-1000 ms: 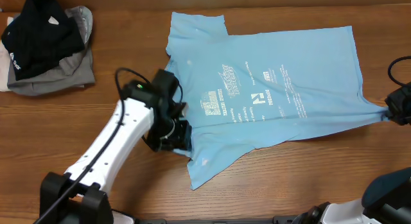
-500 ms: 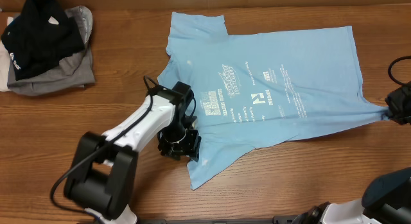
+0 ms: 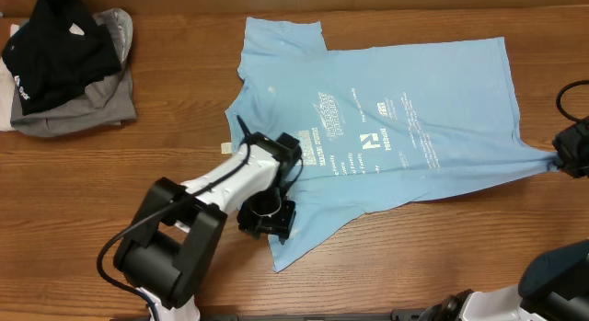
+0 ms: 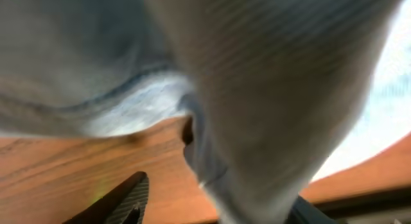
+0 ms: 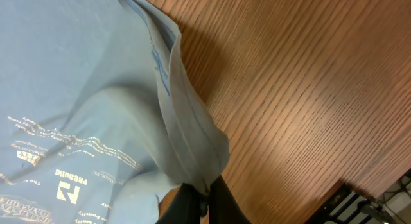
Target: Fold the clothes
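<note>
A sky-blue T-shirt [image 3: 414, 100] with white lettering lies spread, print side up, across the middle and right of a wooden tabletop [image 3: 414, 257].

Over the last second the left arm has drawn in. Its left gripper [image 3: 267, 217] has slid a little to the right and toward the near edge, and now sits on the T-shirt's lower left flap, close to the lettering. The cloth itself has hardly shifted, and no fold has been made, so the folding seems to be at its very start, with the arm seeking a hold on that flap.

In the left wrist view, blurred blue fabric [image 4: 276, 89] fills the upper part and bare wood shows below, with one dark finger [image 4: 128, 201] at the bottom. This gripper is part open, not closed on the cloth.

At the far right edge the right gripper [image 3: 572, 154] has not moved. Its wrist view shows the fingers pressed together on a bunched corner of the T-shirt [image 5: 164, 121], which pulls into a taut point there.

There is no basket, bin or other container in view. The only other things are a black garment [image 3: 55, 45] heaped on a grey garment [image 3: 83, 114] at the far left corner, well apart from the T-shirt.
</note>
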Controlling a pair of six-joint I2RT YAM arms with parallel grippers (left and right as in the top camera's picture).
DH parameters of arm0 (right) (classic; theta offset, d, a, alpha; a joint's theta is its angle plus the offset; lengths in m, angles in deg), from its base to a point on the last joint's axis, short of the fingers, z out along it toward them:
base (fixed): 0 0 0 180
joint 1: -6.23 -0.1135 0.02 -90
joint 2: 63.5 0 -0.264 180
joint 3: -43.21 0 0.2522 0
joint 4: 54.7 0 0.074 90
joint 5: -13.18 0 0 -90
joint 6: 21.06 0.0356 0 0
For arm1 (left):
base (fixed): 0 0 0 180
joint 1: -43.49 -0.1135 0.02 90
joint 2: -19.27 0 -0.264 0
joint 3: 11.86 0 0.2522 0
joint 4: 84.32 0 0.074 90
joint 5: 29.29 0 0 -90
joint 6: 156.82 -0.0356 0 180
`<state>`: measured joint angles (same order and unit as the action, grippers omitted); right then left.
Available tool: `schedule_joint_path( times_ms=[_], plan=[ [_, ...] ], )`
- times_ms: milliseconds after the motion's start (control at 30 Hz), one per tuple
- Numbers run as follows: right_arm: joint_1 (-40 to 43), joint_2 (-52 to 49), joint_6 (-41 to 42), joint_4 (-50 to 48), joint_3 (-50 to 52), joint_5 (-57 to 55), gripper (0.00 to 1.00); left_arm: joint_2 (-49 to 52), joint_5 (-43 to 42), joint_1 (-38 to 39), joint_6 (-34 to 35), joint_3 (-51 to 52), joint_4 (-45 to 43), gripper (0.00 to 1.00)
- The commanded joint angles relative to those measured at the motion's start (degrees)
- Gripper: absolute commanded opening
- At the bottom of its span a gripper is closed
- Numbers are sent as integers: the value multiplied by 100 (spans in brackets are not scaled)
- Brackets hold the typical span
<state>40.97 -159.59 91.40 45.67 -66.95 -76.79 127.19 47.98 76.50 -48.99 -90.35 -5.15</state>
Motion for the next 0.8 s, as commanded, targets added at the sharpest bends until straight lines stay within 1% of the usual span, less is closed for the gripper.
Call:
schedule_joint_path(
  times_ms=[0,200,233,267,333,367,400,433,567,667,767],
  plan=[
    [4,105,7,2,7,22,4,20,577,234,450,173,-208,61],
    [4,105,7,7,7,22,4,20,568,254,452,496,-527,61],
    [4,105,7,7,7,22,4,20,566,254,455,520,-549,58],
    [4,105,7,7,7,22,4,20,560,254,452,549,-575,53],
    [4,105,7,7,7,22,4,20,560,254,452,551,-573,36],
    [4,105,7,4,7,22,4,20,542,254,450,551,-573,27],
    [4,105,9,2,7,22,4,20,520,256,450,551,-570,14],
    [4,105,9,2,7,22,4,20,518,256,450,551,-568,5],
    [4,105,13,-48,7,24,4,17,487,254,450,542,-492,4],
    [4,105,33,-103,4,28,4,-15,343,251,452,439,-271,4],
    [7,105,33,-131,4,26,4,-271,249,254,566,234,79,4]
  ],
)
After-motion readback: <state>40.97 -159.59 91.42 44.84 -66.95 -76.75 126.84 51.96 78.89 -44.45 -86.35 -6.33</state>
